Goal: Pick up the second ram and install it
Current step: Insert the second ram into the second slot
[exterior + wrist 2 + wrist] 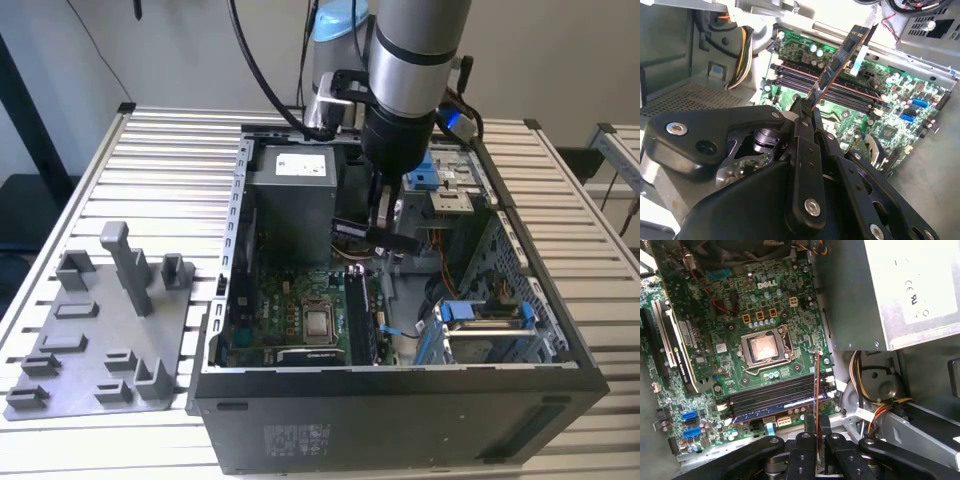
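On the exterior view's left, a grey tray (100,340) of plastic blocks rests on the slatted bench (170,140). To its right stands the open computer case (400,415), with the motherboard (300,310) exposed inside. The tool (383,237) hangs inside the case above the memory slots (775,397) (long dark channels beside the processor socket (762,347)). Its fingers (802,130) are clamped on the second ram (837,67), held edge-on over the slots, not yet seated.

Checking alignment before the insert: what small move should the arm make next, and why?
Probably lower slowly while lining up: the gripper holds the thin dark memory board on edge above the long black memory slots of the green motherboard, not yet seated.
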`<state>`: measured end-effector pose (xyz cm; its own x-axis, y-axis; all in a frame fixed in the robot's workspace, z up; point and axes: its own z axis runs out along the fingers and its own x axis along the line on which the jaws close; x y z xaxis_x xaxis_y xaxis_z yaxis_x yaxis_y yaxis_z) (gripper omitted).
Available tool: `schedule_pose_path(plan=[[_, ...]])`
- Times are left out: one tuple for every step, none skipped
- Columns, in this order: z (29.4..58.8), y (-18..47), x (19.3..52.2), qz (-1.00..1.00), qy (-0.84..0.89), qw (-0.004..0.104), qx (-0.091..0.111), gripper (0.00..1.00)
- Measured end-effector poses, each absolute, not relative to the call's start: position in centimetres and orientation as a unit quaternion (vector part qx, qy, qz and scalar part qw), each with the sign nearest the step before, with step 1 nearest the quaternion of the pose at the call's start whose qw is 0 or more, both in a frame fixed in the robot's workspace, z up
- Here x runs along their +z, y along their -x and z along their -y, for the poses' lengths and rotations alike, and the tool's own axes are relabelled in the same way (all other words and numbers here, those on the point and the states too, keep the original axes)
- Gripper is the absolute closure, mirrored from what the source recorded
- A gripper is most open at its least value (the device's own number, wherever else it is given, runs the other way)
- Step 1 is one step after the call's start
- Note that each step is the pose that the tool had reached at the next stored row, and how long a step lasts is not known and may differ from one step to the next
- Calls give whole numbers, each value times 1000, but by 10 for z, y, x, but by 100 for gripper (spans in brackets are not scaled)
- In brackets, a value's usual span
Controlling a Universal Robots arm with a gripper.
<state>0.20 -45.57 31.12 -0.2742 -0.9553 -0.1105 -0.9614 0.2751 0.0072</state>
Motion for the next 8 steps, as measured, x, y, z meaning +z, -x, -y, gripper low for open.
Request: schedule_pose_path(plan=[[456, -2, 311, -803, 594, 42, 36, 86], [456, -2, 311, -808, 586, 43, 35, 86], [456, -2, 311, -813, 579, 43, 35, 86], [456, -2, 310, -819, 571, 43, 35, 86], [456, -2, 310, -824, 564, 44, 34, 86], [456, -2, 310, -828, 557, 44, 34, 86], [456, -2, 310, -833, 551, 44, 34, 86], [456, -2, 310, -838, 543, 45, 33, 86]])
